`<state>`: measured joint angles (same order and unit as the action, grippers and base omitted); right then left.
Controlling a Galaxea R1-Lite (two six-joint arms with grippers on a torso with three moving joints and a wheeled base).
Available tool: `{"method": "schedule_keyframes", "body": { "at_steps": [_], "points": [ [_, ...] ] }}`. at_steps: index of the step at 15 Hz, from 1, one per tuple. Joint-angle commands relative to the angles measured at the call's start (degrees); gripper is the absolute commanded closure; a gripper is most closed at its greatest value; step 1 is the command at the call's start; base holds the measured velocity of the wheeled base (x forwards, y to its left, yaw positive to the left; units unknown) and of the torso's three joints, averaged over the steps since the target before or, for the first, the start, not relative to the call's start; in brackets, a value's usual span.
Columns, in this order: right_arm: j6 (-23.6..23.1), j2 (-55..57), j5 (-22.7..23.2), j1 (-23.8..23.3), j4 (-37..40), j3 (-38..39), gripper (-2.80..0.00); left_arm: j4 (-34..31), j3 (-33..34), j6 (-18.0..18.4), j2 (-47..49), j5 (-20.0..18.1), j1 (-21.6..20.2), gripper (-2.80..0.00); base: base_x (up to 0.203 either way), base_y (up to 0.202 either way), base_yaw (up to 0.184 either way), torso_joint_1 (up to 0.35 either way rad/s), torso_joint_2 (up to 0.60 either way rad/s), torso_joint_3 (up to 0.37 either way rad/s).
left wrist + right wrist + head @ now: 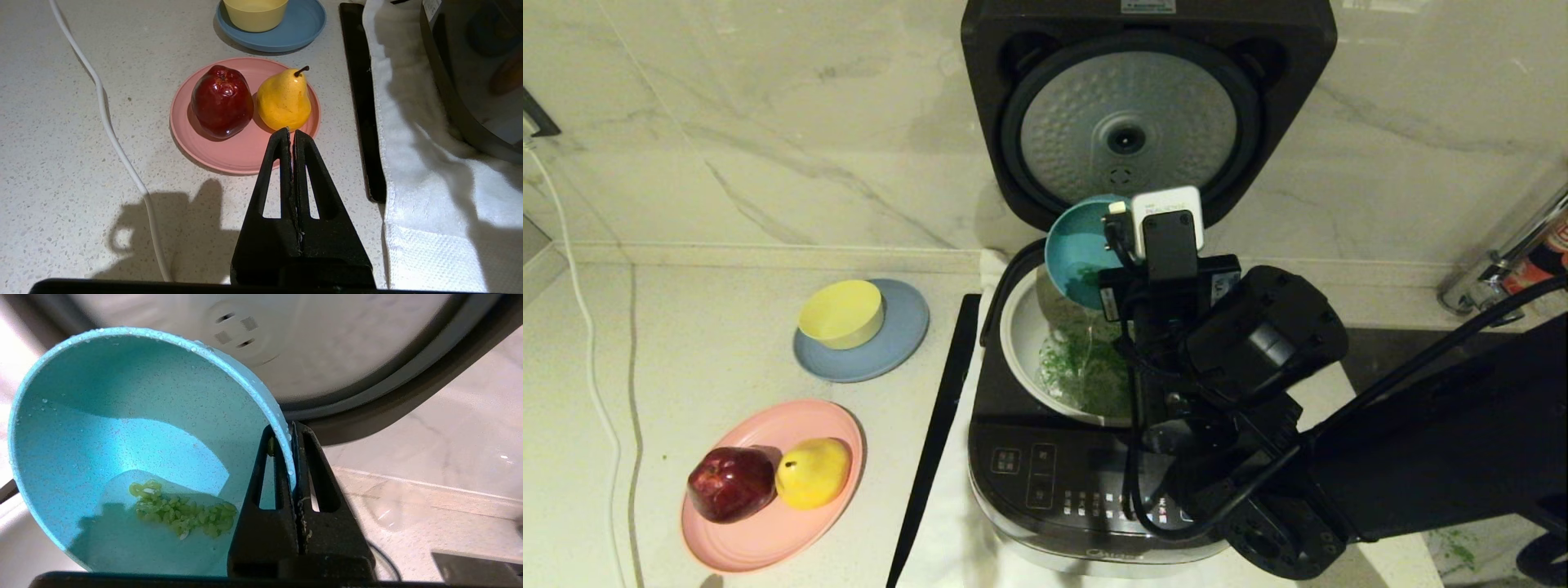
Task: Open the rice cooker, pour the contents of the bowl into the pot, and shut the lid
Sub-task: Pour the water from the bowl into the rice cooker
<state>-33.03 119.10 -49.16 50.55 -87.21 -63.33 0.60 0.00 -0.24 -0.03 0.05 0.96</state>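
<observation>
bowl (1081, 249) tilted above pot (1023, 336), lid (1131, 122) behind

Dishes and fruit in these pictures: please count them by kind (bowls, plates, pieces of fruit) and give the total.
Bowls: 2, the teal bowl tilted over the pot in the right gripper, and the yellow bowl.
Plates: 2, the grey-blue plate and the pink plate.
Fruit: 2, the red apple and the yellow pear.
Total: 6.

Right gripper (291, 435) jaws clamped, wrist tilted; left gripper (291, 132) jaws apparently closed.
</observation>
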Motion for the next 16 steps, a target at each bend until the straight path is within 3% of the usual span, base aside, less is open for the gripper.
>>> {"method": "schedule_keyframes", "body": {
  "at_steps": [1, 16],
  "points": [
    [0.15, 0.34, -0.17, 1.04, -0.45, 1.62, 0.0, 0.02, 0.18, 0.05, -0.06, 0.04, 0.0, 0.0, 0.0, 0.0, 0.0, 0.0, 0.0, 0.0],
    [-0.28, 0.08, 0.21, 0.36, -0.45, 1.81, 0.0, 0.02, 0.18, -0.02, -0.06, 0.04, 0.0, 0.0, 0.0, 0.0, 0.0, 0.0, 0.0, 0.0]
  ]
}}
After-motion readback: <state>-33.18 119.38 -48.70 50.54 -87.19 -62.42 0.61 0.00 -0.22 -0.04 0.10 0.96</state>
